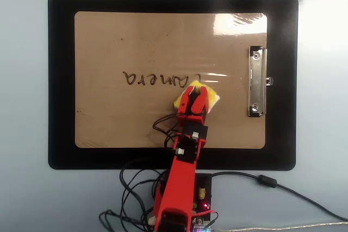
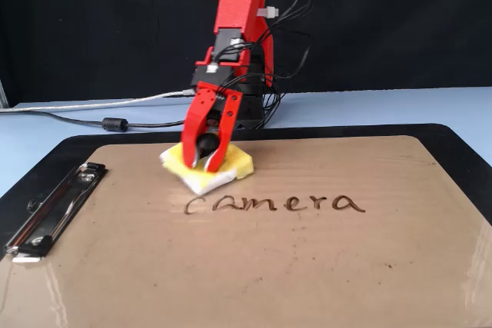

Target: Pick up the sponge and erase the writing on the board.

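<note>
So the sponge [image 2: 206,169] lies flat on the board [image 2: 254,266], just beside the first letter of the writing [image 2: 274,204], on the side toward the arm's base. The gripper [image 2: 204,165] is clamped on it from above. Picking up looks done; erasing has hardly begun, since the whole word "camera" reads intact and every stroke remains to wipe.

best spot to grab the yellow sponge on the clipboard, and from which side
Grip the sponge across its middle, at the black central spot, coming straight down from above. It lies flat on the board, so its sides are low and the raised spot is the handiest part. The gripper already straddles that spot, jaws on either side.
</note>
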Controlling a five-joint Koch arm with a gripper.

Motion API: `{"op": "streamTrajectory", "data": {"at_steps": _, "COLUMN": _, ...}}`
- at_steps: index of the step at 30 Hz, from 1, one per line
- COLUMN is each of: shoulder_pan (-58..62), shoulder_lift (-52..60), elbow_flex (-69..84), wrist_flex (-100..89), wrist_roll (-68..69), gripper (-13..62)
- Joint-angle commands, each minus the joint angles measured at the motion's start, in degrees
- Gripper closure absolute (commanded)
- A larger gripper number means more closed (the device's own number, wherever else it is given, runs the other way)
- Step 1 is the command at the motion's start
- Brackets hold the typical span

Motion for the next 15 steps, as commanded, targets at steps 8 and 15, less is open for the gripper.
{"op": "streamTrajectory", "data": {"at_steps": 8, "shoulder_pan": 0.5, "shoulder_lift": -15.6, "elbow_flex": -15.3, "wrist_flex": -7.7, "wrist_roll": -3.3, "gripper": 57.4}}
{"op": "streamTrajectory", "data": {"at_steps": 15, "shoulder_pan": -2.2, "shoulder_lift": 10.9, "elbow_flex": 11.9, "wrist_flex": -7.9, "wrist_roll": -10.1, "gripper": 57.4}}
